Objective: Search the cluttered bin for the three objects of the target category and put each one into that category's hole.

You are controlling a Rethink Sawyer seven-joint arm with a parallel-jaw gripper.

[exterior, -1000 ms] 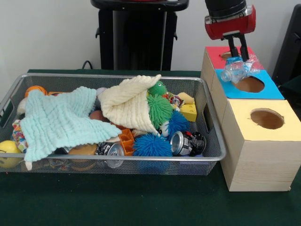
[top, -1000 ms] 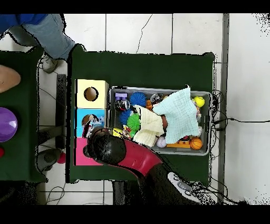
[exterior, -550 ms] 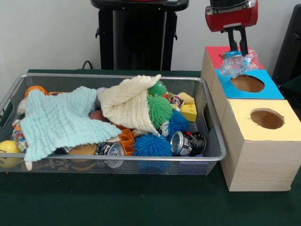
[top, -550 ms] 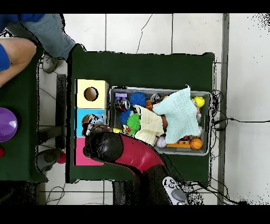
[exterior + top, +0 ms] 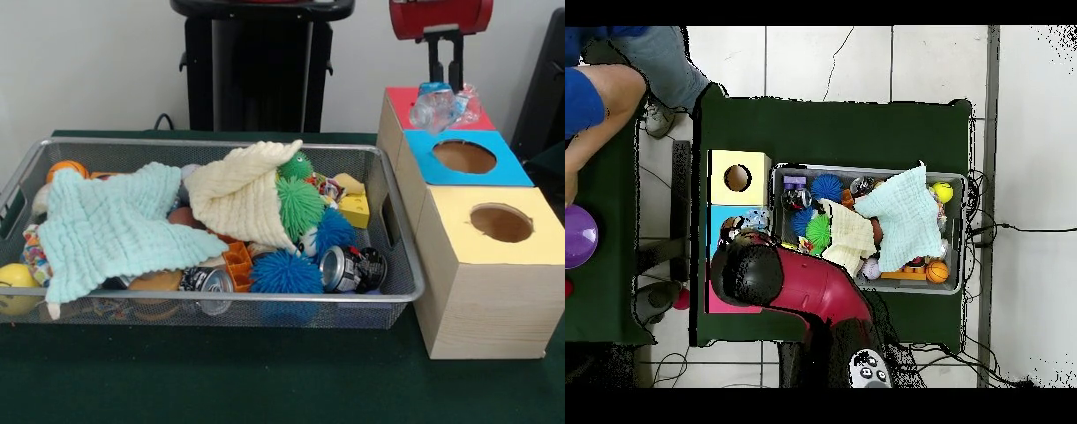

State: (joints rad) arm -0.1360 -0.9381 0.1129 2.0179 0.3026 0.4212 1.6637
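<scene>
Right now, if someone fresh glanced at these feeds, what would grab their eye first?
Probably the claw, high above the red-topped box at the row's far end, holding a crumpled clear plastic bottle. Next, the wire bin beside the boxes, crammed with clutter: a mint cloth, a cream cloth folded over spiky green balls, and crushed cans at the front.

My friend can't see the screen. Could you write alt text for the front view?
A red robot gripper holds a crumpled clear plastic bottle above wooden boxes with red, blue and yellow tops. Beside them, a wire bin overflows with cloths, spiky balls and cans.
</scene>
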